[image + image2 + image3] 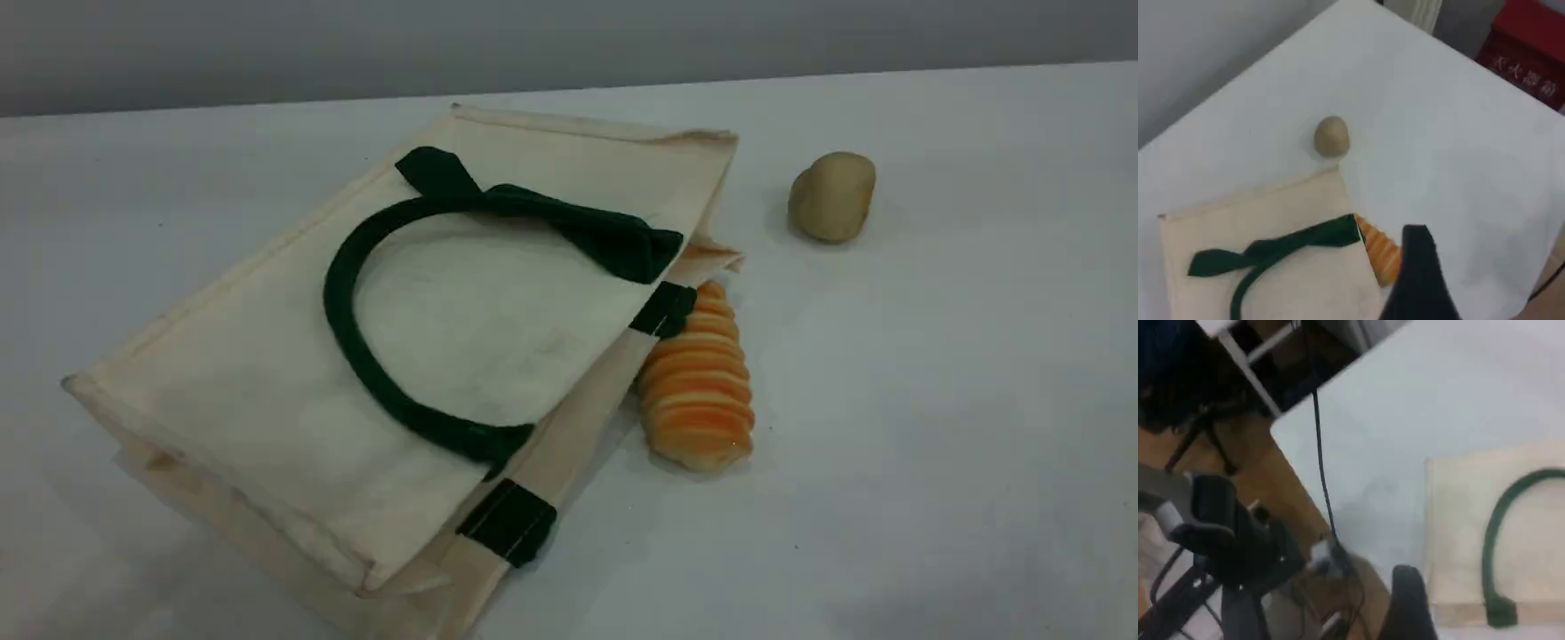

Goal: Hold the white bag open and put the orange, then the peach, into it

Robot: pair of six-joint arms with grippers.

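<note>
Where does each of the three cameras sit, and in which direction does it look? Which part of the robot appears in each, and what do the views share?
Scene view: fixed, looks down aslant across the table at the white bag, ridged loaf, tan lump; no arm shows.
Left wrist view: high above, looks down at bag, loaf, lump; left gripper at bottom edge.
Right wrist view: above the table's edge, looks at the bag's corner; right gripper at bottom edge.
Shared: all three show the bag's green handle.
</note>
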